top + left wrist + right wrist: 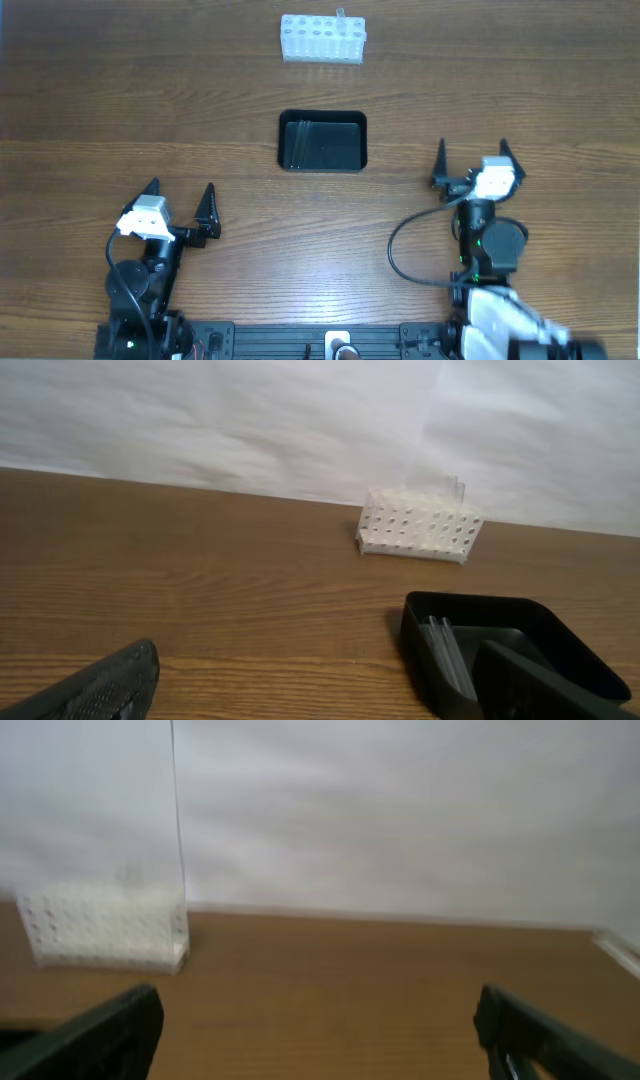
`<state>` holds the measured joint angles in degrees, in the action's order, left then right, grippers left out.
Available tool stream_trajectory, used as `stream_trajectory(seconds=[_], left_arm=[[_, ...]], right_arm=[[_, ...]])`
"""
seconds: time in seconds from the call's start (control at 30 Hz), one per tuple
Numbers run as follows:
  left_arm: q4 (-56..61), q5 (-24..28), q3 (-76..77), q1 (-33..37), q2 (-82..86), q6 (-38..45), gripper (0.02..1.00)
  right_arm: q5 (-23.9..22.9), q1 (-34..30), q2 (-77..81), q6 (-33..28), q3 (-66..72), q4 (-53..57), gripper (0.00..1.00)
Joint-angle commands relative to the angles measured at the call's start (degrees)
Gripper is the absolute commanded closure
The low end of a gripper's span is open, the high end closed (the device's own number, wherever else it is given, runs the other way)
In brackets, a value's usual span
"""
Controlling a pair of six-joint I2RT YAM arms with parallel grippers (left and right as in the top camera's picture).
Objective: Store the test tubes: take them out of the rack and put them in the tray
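Left arm idle, right arm moving, both with fingers spread wide, nothing held. The left gripper (181,188) sits over the near-left of the wooden table (100,120). The right gripper (473,150) is near-right and a bit farther out. Both are well apart from the task items. The black tray (364,140) is mid-table, with a few clear test tubes (298,140) lying flat in its left part. The white rack (323,38) is beyond the tray, not touching it. One test tube (340,14) stands upright near the rack's right end. Can't tell about the other holes.
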<state>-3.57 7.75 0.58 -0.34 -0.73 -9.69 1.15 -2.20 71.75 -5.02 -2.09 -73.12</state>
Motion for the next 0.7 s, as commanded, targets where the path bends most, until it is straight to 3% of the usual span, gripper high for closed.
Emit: stream_trajectory(seconds=[0.03, 0.27, 0.7], left_arm=[[-0.1, 0.6, -0.2, 0.3, 0.3, -0.4, 0.020], [-0.1, 0.6, -0.2, 0.3, 0.3, -0.4, 0.020], [-0.1, 0.5, -0.2, 0.3, 0.3, -0.4, 0.018]], right_arm=[[2.5, 1.7, 6.5, -4.2, -6.3, 0.5, 0.007], [2.4, 6.7, 11.0, -4.3, -18.4, 10.0, 0.007], [0.1, 20.3, 27.9, -4.3, -35.2, 10.4, 0.009]])
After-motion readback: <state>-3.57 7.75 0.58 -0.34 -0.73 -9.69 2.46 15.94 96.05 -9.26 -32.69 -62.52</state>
